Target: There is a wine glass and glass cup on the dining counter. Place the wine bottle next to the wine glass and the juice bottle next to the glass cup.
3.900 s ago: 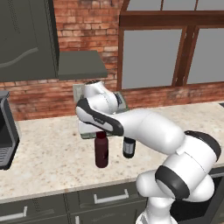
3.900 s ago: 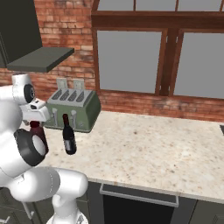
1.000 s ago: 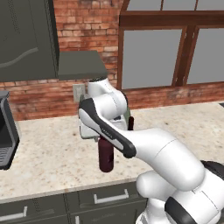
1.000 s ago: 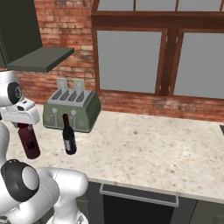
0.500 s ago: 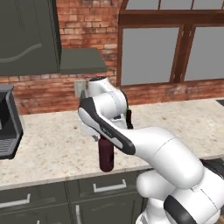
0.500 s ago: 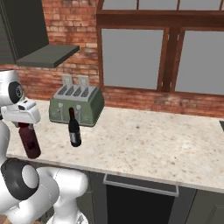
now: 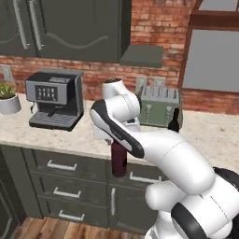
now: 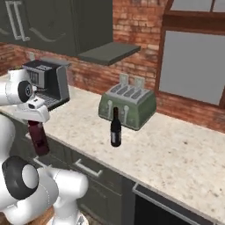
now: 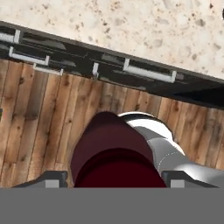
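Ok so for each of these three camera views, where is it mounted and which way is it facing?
Left base view: behind-left of the arm, facing the wall counter; arm shows, end effector holding the juice bottle.
Right base view: behind-right, facing the toaster and wine bottle; arm at left.
Hand view: on the hand, looking down past the juice bottle at wood floor; fingertips flank it.
Shared: both base views show juice bottle, toaster, coffee machine.

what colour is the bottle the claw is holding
Dark maroon, cap included. The juice bottle hangs from the claw off the counter edge; the right base view shows it best.
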Controlling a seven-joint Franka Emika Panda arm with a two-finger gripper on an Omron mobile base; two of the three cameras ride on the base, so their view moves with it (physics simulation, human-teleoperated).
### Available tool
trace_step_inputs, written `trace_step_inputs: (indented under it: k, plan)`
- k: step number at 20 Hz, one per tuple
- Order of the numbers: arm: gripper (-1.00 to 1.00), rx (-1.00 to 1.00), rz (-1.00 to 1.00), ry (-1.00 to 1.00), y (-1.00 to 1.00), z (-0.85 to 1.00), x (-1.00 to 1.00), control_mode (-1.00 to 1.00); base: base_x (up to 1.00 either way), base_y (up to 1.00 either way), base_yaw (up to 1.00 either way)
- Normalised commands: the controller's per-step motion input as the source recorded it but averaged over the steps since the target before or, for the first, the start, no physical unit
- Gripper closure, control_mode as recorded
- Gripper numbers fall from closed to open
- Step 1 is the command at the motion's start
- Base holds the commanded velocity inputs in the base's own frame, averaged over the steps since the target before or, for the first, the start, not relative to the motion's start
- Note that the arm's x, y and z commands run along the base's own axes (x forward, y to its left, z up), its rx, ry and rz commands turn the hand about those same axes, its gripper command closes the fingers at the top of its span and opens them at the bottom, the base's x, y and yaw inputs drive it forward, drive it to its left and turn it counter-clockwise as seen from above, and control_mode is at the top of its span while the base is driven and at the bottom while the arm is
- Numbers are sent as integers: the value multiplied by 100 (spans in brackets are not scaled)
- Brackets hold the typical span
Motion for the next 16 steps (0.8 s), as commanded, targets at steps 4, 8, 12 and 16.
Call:
trace_step_inputs:
  k: [4,8,12,16]
  plan:
    - [100,0,0,0,0,0,0,100,-3,0,100]
    - [100,0,0,0,0,0,0,100,-1,0,100]
    - [100,0,0,0,0,0,0,100,0,0,100]
    - [100,0,0,0,0,0,0,100,0,0,100]
